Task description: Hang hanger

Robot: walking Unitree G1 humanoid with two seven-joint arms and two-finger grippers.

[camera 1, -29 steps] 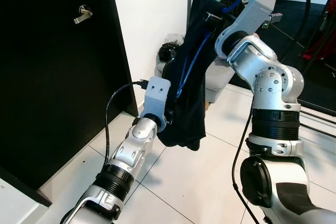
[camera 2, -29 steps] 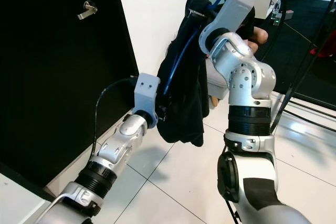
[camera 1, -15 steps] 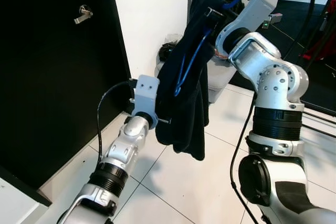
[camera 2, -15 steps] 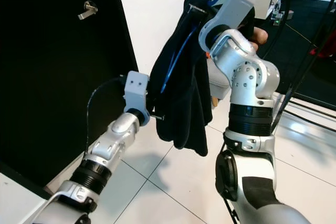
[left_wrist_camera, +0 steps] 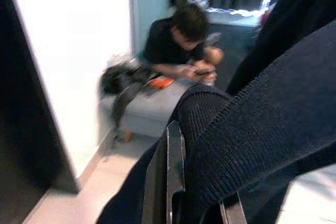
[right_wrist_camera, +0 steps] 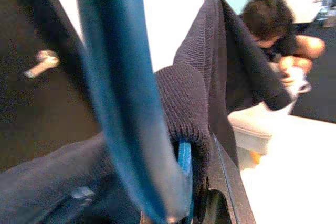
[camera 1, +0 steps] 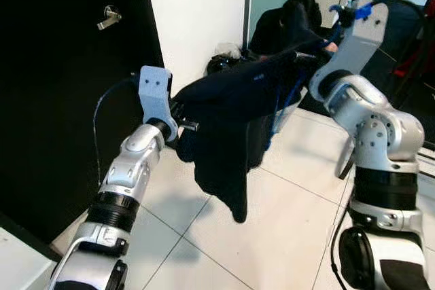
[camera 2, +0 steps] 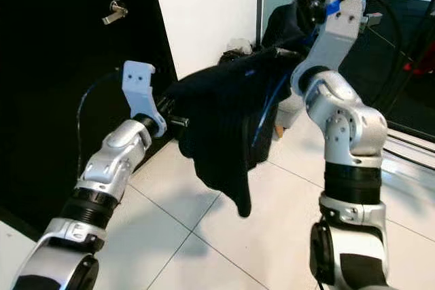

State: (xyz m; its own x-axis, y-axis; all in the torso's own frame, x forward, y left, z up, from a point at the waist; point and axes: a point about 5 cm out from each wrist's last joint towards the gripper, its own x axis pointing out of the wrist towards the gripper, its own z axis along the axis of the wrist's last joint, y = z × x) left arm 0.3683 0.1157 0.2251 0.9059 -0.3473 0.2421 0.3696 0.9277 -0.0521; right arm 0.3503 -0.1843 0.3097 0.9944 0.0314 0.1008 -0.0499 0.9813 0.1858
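The dark knit sweater [camera 1: 238,110] was stretched almost level between the two arms, out in front of the black door [camera 1: 61,100], with a long tail of fabric drooping toward the tiled floor [camera 1: 285,222]. The blue hanger [camera 2: 268,110] showed through it as a thin arc near the right side.

The left gripper [camera 1: 185,120] was at the sweater's left end, its fingers buried in the knit and apparently pinching it. The right gripper [camera 2: 299,45] was up at the other end; the right wrist view put a blue hanger bar close across the lens with knit folded over a black finger [right_wrist_camera: 223,182], so the grasp looked like hanger and cloth together, though I couldn't tell for sure.

Handling-wise: the sweater looked soft, floppy and moderately heavy, likely to slide off. The hanger was the stiff part, so the hook or neck was the place to hold.

The left wrist view showed a person [left_wrist_camera: 181,45] crouched by a low grey seat [left_wrist_camera: 142,114], and the ribbed weave far more clearly than the eye views.
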